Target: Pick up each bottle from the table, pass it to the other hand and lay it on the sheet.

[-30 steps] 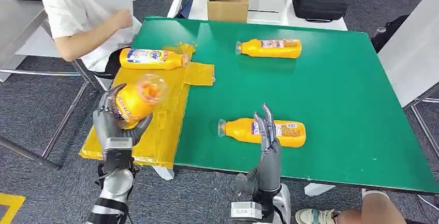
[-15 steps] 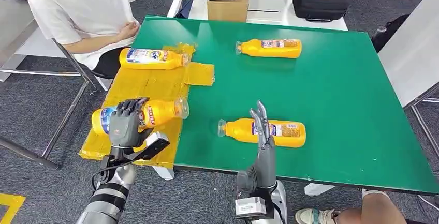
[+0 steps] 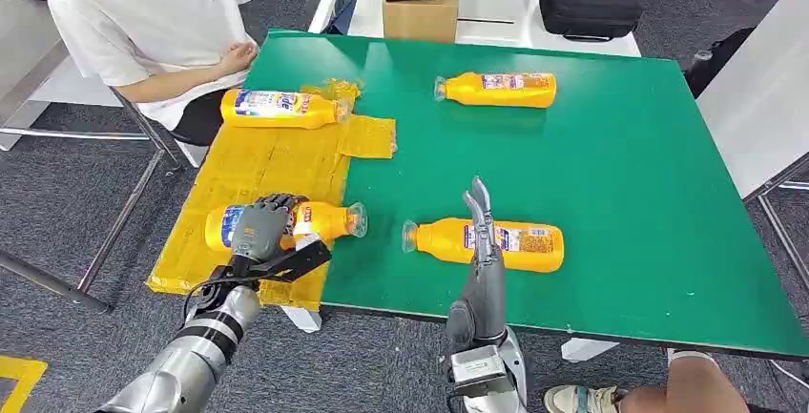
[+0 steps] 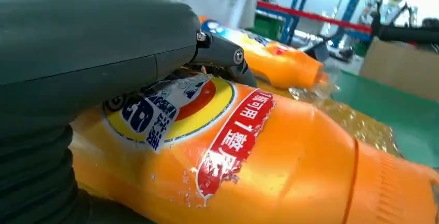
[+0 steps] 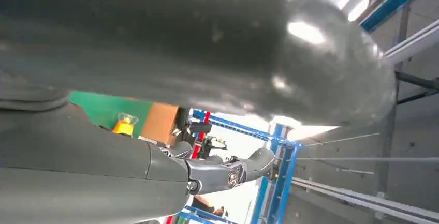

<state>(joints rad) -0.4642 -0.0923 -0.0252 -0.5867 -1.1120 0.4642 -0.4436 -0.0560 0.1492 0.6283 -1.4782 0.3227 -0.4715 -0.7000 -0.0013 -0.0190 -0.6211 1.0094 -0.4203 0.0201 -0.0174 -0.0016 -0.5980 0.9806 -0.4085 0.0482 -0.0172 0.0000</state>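
Observation:
My left hand (image 3: 258,229) grips an orange bottle (image 3: 320,221) lying on its side over the near part of the yellow sheet (image 3: 262,160), cap toward the green table. The left wrist view has that bottle (image 4: 243,157) close up under my fingers (image 4: 220,53). A second bottle (image 3: 279,108) lies at the sheet's far end. Two more orange bottles lie on the table: one near the front (image 3: 520,244), one at the back (image 3: 498,89). My right hand (image 3: 480,227) stands upright with fingers extended, holding nothing, in front of the near bottle.
A person in a white shirt (image 3: 143,22) sits at the table's far left corner. A cardboard box (image 3: 420,12) and a black case (image 3: 587,1) sit on the white table behind. The green table (image 3: 620,165) has open room on the right.
My left hand has carried the bottle from the sheet's near left edge rightward and down, so it now lies across the sheet's right edge. My right hand has barely moved.

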